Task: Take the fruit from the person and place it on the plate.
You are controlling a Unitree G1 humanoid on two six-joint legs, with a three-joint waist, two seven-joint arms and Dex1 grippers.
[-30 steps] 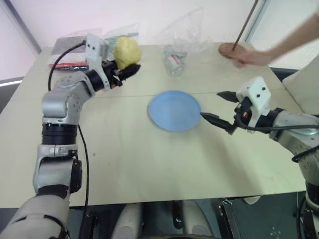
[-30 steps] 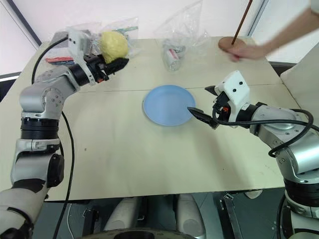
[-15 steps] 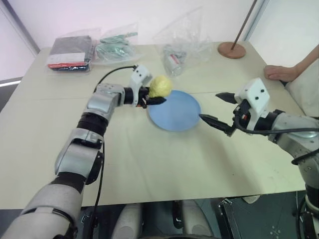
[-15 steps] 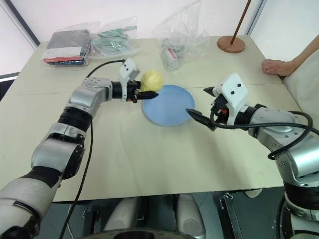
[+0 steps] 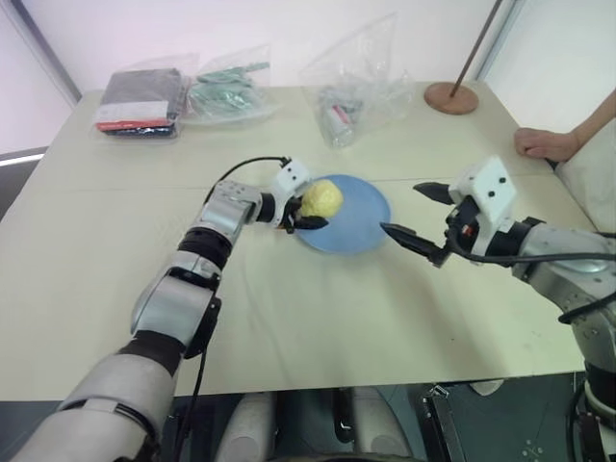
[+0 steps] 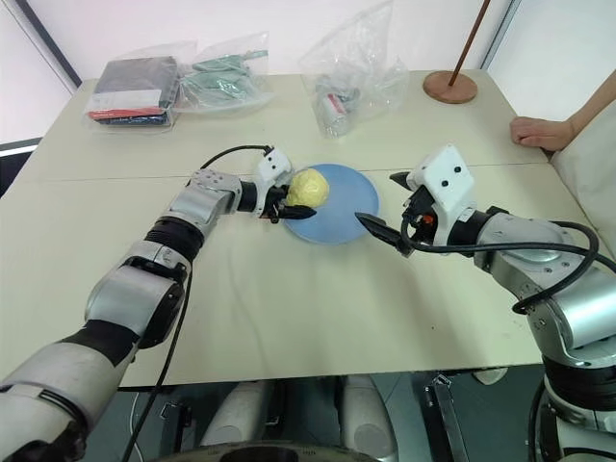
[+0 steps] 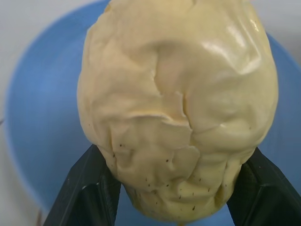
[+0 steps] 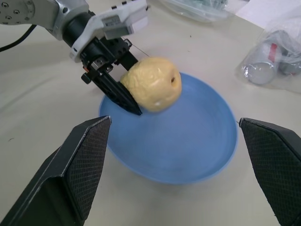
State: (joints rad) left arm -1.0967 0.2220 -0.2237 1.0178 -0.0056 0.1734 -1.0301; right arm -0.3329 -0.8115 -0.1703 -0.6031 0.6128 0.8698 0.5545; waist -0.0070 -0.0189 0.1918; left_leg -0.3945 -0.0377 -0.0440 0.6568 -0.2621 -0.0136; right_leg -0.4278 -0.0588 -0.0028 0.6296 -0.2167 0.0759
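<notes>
One fruit (image 5: 321, 199), pale yellow with bumpy skin, sits clamped between the two black fingers of the left gripper (image 5: 310, 212), which reaches in from the plate's near-left edge so that the fruit hangs over the left part of the light-blue plate (image 5: 356, 226). In the right wrist view the fruit (image 8: 152, 84) appears just above the plate's surface, one dark finger (image 8: 117, 93) running under its lower side toward the plate's rim; whether the fruit touches the plate cannot be told. The left wrist view adds what the head views cannot give: the fruit's creased, speckled skin (image 7: 181, 108) up close, a finger (image 7: 87, 193) pressed against each flank, and the blue of the plate behind it. On the plate's other side the right gripper (image 5: 416, 214) hovers near the right rim with its fingers spread wide apart, holding nothing; its own wrist view frames the plate (image 8: 197, 150) between those two fingers. Beyond the plate, toward the far side of the table (image 5: 289, 318), lies a crumpled clear bag (image 5: 351, 82) with a small item inside, further left two more packets (image 5: 183, 91), and at the far right corner a brown round base with a rod (image 5: 452, 96). The person's hand (image 5: 544, 144) rests on the table's right edge, well apart from the plate.
</notes>
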